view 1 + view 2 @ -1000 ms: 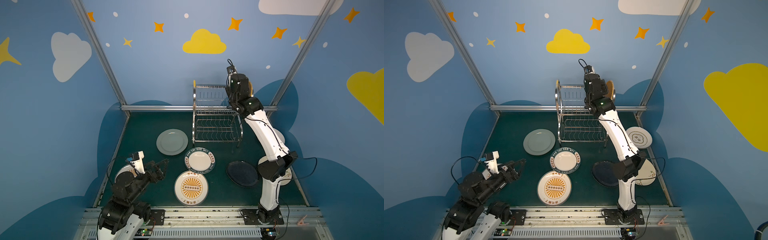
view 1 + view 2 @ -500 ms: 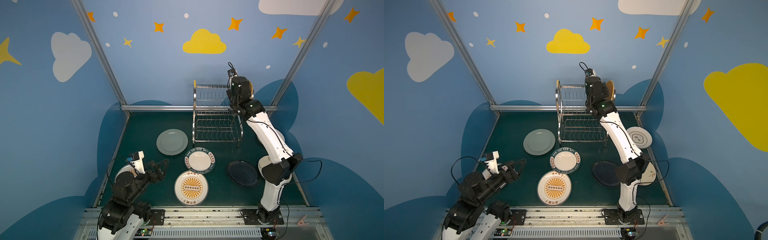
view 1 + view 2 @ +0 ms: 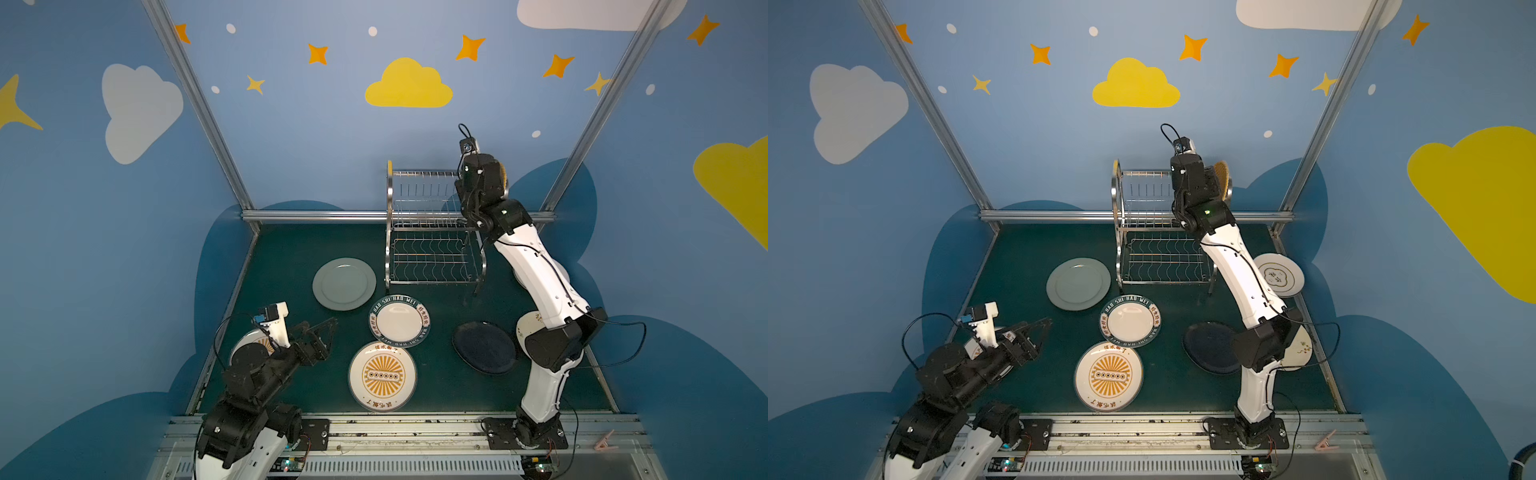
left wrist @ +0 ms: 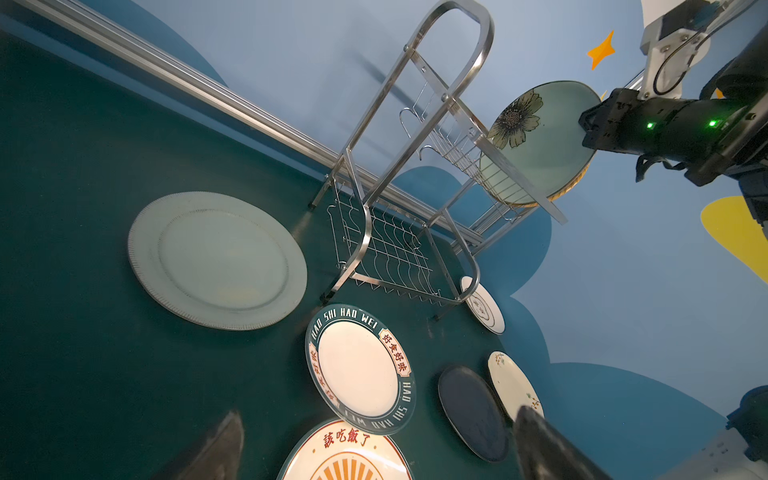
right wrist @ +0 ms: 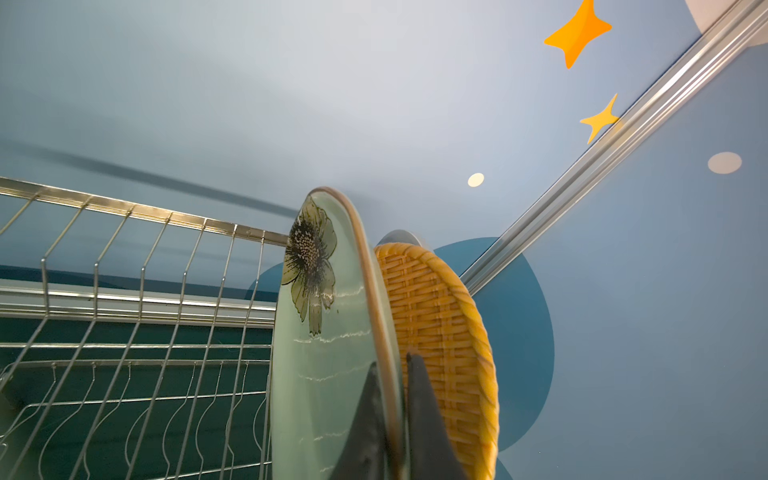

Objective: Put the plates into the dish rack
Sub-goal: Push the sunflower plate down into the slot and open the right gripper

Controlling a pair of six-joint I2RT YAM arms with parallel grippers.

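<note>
While on edge, floral plate [image 5: 320, 353] upright.

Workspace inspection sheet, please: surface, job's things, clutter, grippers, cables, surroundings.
Surface: dark green mat.
Job's things: dish rack at the back; floral plate upright at its upper tier, woven plate beside it; grey-green plate, lettered plate, sunburst plate and black plate flat on the mat.
Clutter: pink clip on the front frame.
Grippers: left gripper open, above the mat; right gripper shut on the floral plate's rim.
Cables: black cable looping beside the right arm.
Surroundings: blue walls with clouds and stars.
</note>
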